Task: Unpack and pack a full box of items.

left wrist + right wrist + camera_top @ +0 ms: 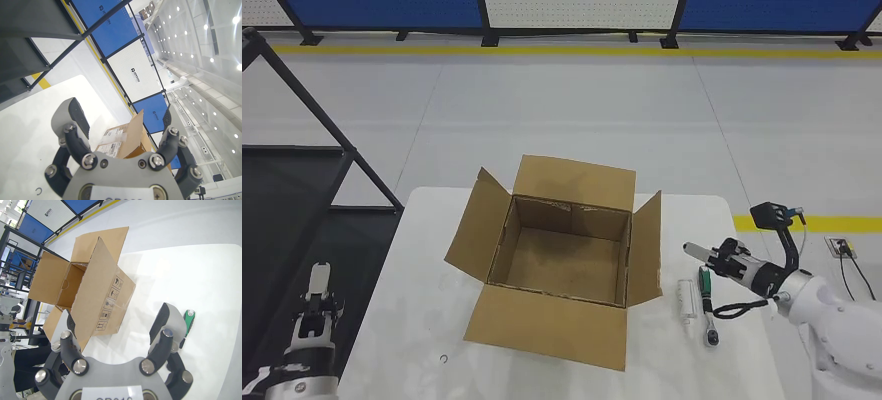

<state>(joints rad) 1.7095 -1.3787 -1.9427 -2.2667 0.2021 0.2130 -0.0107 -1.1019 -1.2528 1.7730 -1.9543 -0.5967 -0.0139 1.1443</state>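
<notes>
Top view, open box (552, 325) centred, green-handled tool (707, 298) beside spread right claw (700, 254)

Factory hall: blue partition panels (382, 12), yellow floor line (542, 50) (high lit ceiling (208, 37)).

Pale grey floor (642, 110) runs to a yellow line (572, 50) at the far side, before blue and white panels (382, 12). A black metal frame (345, 152) stands left of the white table (412, 290); ceiling lights (205, 26) shine overhead
</notes>
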